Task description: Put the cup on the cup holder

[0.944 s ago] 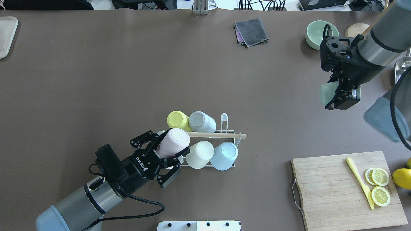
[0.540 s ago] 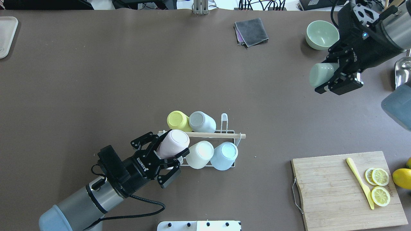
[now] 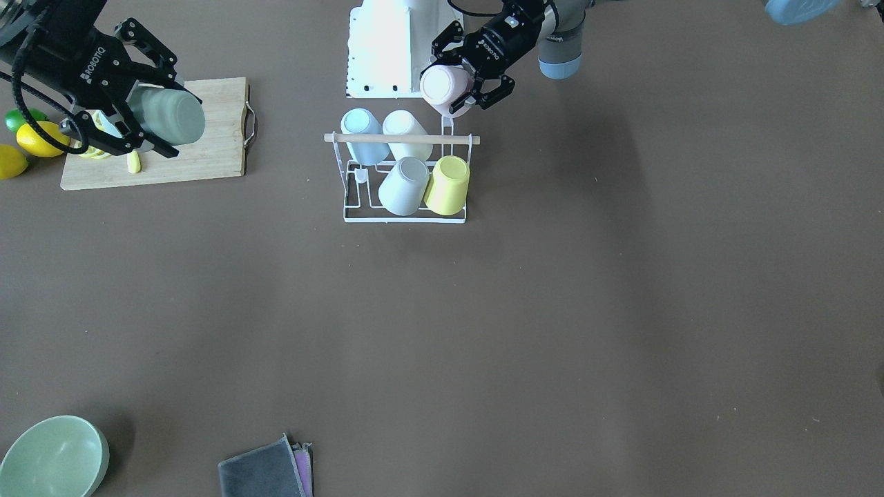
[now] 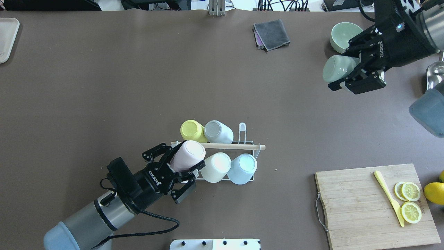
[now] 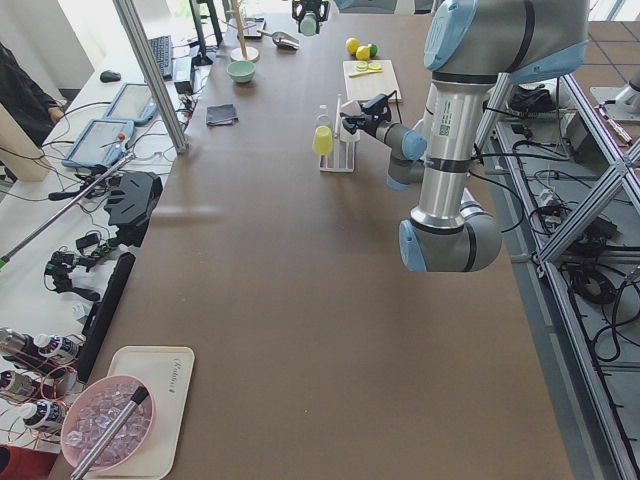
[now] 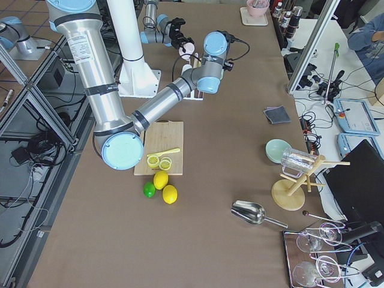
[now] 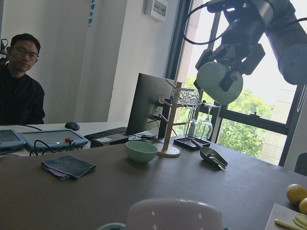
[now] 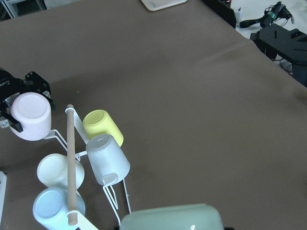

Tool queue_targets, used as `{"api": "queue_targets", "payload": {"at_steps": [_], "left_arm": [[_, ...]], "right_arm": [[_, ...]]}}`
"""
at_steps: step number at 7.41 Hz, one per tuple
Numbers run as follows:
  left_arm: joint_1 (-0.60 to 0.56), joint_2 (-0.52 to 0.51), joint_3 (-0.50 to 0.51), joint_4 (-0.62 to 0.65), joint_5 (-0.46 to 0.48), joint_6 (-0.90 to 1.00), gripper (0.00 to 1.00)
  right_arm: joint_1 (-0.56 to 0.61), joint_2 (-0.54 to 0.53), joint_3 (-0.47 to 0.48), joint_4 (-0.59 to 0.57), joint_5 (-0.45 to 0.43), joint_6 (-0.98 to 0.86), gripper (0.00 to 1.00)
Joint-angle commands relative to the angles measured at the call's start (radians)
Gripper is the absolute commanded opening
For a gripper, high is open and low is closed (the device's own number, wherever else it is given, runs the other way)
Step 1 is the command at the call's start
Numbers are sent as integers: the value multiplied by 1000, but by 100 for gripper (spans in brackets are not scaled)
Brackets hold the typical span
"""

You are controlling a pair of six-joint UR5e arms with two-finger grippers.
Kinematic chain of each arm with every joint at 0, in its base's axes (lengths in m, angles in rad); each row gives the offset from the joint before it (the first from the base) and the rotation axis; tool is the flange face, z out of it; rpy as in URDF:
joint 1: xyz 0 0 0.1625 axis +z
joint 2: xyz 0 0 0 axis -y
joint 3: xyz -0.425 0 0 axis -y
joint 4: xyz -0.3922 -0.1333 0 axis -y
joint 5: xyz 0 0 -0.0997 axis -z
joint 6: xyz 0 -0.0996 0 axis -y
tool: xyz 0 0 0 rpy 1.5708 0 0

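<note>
The cup holder is a white wire rack with a wooden rod across its top, near the table's front middle. It bears a yellow cup, a grey cup, a cream cup and a light blue cup. My left gripper is shut on a pink cup at the rack's left end, also seen in the front-facing view. My right gripper is shut on a pale green cup, held in the air at the back right, base pointing left.
A green bowl and a grey cloth lie at the back. A wooden cutting board with lemon slices and a yellow knife sits front right. One rack prong stands bare.
My right arm has carried the green cup toward the back of the table and to the left, turning it on its side. My left gripper and the pink cup have barely shifted.
</note>
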Motion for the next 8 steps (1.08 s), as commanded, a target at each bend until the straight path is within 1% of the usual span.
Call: {"api": "queue_targets", "payload": {"at_steps": [1,2,3,4,5,6,7,8], "left_arm": [[-7,-4,14,3,6,0,0],[-7,-7,14,6,47,3,0],[-8,-7,14,6,50,3,0],[-7,-7,14,8,50,3,0],[-8,-14,14,8,52,3,0],[-8,-20,16,8,52,5,0],[-8,-27,24,8,52,6,0],[-8,-28,33,8,52,6,0]], "right_arm": [[-178,3,-121,431,-243,326,0],[-311,9,-123,506,-407,392,0],[-403,27,-110,505,-521,409,0],[-462,50,-113,500,-593,424,0],[-467,73,-122,493,-603,424,0],[-469,91,-123,450,-609,412,0],[-466,120,-125,403,-643,379,0],[-458,127,-137,384,-674,316,0]]}}
